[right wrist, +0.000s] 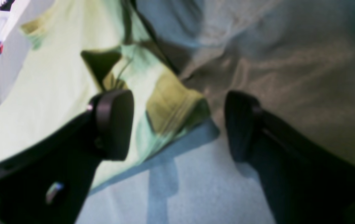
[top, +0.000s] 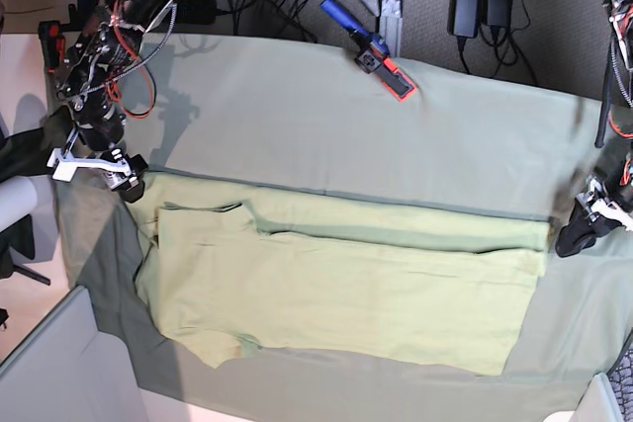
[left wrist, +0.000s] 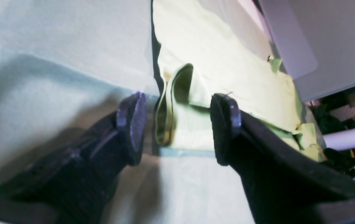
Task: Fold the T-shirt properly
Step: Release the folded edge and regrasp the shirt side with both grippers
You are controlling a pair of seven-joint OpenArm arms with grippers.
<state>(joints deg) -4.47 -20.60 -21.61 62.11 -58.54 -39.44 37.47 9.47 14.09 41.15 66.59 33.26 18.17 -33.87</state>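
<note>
The T-shirt (top: 336, 289) lies across the centre of the base view on the cloth-covered counter (top: 297, 116), one long edge already folded over. The left claw (left wrist: 177, 124) stands at the shirt's corner at the right edge of the base view; its jaws are spread and grip nothing, with a curled fabric edge between them. The right claw (right wrist: 177, 124) stands at the shirt's upper left corner in the base view, jaws likewise spread, straddling a folded corner. Risk one: either claw may pinch the grey-green counter cloth along with the shirt, since the two lie in contact. Risk two: the left claw may catch only one layer of the curled edge, leaving the layers to separate. Risk three: uneven grips at the two ends would skew the fold.
</note>
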